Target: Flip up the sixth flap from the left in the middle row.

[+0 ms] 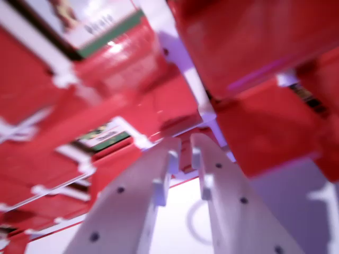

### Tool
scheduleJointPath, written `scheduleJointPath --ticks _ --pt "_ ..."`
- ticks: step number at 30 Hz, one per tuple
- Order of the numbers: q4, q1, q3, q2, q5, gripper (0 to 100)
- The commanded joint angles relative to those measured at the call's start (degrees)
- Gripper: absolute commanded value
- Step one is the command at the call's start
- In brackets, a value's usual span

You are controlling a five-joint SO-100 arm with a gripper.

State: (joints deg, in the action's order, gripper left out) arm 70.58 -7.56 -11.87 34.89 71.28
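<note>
two white claw (185, 153) fingers pinching red flap edge (186, 159) | picture cards (103, 135) in red frames | blurred

Flaps (254, 47): red, on a red board with white hinge pieces (63, 79). Picture cards (103, 136): white with green band. Jaws: white, dark screw holes. Surface beneath: pale lilac-white.

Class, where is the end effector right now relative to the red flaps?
In the wrist view, the end effector sits bottom centre, its white fingers reaching a small red flap edge between their tips.
</note>
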Motion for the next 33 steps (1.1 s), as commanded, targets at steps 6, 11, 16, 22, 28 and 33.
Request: scheduleJointPath --ticks 6,11,16,22,28,33 --pt "-1.1 0.9 -4.3 20.6 -0.1 2" --pt "-0.4 1.1 -9.8 27.3 0.4 2" --pt "1.2 1.7 -15.8 35.1 0.4 2" --pt "2.0 3.8 -25.8 46.1 2.0 2" --pt "0.4 7.2 -38.9 59.4 4.3 2" --pt "-2.1 9.8 -49.2 70.9 6.7 2"
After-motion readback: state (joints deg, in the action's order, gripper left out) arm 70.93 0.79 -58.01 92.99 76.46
